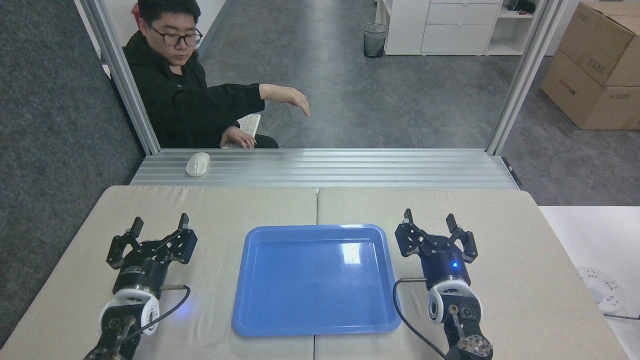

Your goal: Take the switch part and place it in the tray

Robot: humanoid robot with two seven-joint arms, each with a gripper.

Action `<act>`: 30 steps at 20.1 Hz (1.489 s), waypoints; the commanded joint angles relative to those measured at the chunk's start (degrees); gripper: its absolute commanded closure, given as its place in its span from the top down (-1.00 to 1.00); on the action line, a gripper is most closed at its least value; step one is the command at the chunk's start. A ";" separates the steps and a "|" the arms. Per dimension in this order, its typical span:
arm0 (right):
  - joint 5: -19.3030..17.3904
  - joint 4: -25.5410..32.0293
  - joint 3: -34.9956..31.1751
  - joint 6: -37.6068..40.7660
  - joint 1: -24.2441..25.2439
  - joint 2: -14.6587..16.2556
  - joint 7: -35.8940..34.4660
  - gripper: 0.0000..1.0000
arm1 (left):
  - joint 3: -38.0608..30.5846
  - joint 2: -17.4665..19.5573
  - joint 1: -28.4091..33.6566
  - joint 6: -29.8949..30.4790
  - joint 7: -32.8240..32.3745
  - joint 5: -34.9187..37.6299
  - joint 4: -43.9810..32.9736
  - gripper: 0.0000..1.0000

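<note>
On beige table point(225, 210): blue tray point(260, 320) | left end effector point(160, 224) spread | right end effector point(430, 220) spread

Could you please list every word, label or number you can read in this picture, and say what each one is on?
None can be read for certain.
Left pincer body: small white print, too small to read.
Cardboard boxes at far right: dark printed marks and reddish print, too blurred to read.
Blue tray, mouse and keyboard: no readable text.
</note>
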State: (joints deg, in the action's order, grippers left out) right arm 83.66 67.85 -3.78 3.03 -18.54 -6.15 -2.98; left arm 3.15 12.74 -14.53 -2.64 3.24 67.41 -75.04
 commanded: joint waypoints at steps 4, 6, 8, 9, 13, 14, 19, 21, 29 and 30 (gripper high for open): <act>-0.08 0.00 0.00 -0.04 0.00 0.00 -0.01 1.00 | -0.43 0.27 0.29 0.09 0.19 0.00 1.83 0.99; -0.08 0.00 0.00 -0.04 0.00 0.00 -0.01 1.00 | -0.34 0.27 0.29 0.09 0.19 0.00 1.48 0.99; 0.01 0.00 0.00 -0.04 0.00 0.00 -0.01 1.00 | -0.34 0.27 0.29 0.61 0.19 0.00 1.13 0.99; -0.08 0.00 0.00 -0.04 0.00 0.00 -0.01 1.00 | -0.42 0.27 0.29 1.49 0.19 0.00 1.21 0.99; -0.08 0.00 0.00 -0.04 0.00 0.00 -0.01 1.00 | -1.74 0.45 0.38 6.06 0.01 -0.35 1.21 0.99; -0.08 0.00 0.00 -0.04 0.00 0.00 -0.01 1.00 | -1.83 0.45 0.38 6.41 -0.07 -0.35 1.21 0.99; -0.08 0.00 0.00 -0.04 0.00 0.00 -0.01 1.00 | -2.62 0.71 0.55 6.51 0.01 -0.35 1.21 0.99; -0.08 0.00 0.00 -0.04 0.00 0.00 -0.01 1.00 | -2.88 0.71 0.55 6.42 0.45 -0.44 1.21 0.99; -0.08 0.00 -0.09 -0.04 0.00 0.00 -0.01 1.00 | -4.55 1.15 0.55 7.64 0.01 -0.88 1.21 0.99; -0.08 0.00 -0.09 -0.04 0.00 0.00 -0.01 1.00 | -5.34 1.15 0.64 8.43 -0.07 -1.05 1.12 0.99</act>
State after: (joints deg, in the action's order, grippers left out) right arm 83.60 67.85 -3.80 3.03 -18.54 -6.15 -2.99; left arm 0.47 13.43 -14.00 4.51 3.48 66.89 -73.89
